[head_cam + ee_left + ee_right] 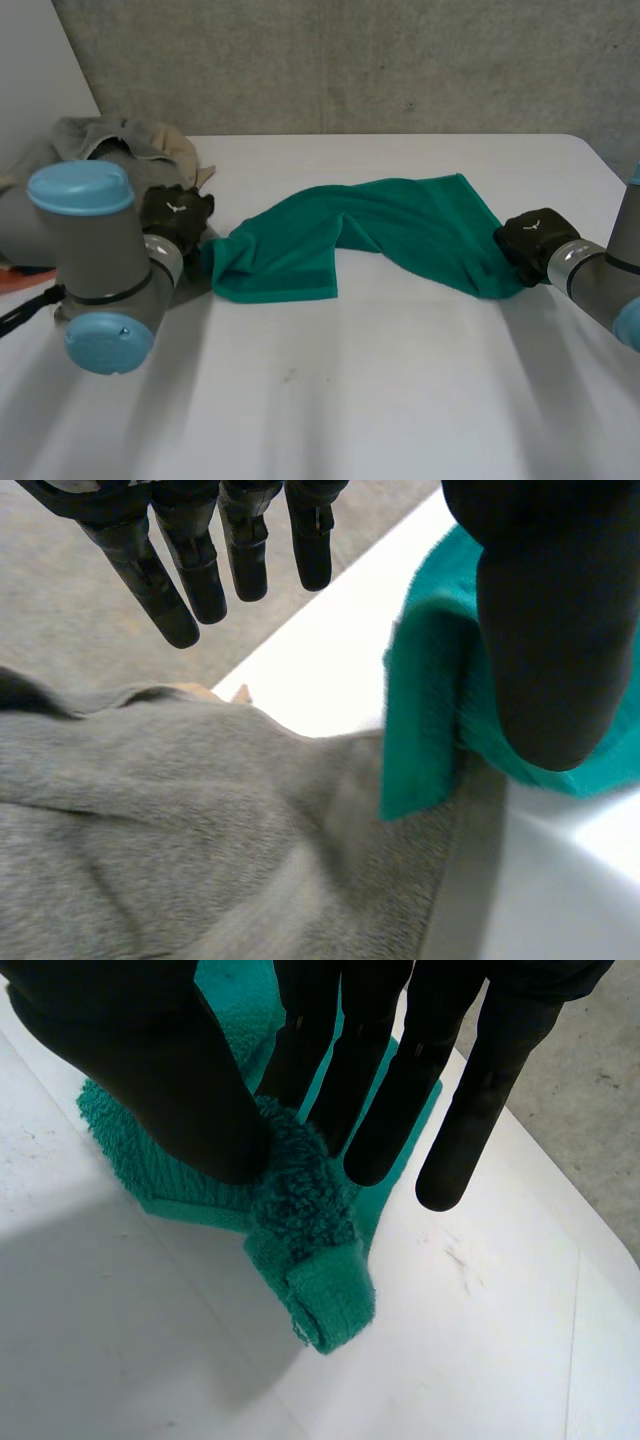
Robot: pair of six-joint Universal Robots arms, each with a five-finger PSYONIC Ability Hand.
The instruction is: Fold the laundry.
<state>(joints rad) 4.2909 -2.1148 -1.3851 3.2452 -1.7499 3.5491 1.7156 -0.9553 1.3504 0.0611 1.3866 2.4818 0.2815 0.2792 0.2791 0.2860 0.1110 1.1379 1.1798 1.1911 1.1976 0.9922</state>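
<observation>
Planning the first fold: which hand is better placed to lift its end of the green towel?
Right. The right hand pinches one end of the green terry towel between thumb and fingers. The left hand has straight fingers off the towel, over a grey fleece garment.

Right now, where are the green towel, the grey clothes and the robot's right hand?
green towel (400, 225), head view, on its middle stretch.
grey clothes (150, 830), left wrist view, on the broad flat part.
right hand (530, 238), head view, on its back, at the towel's end.
</observation>
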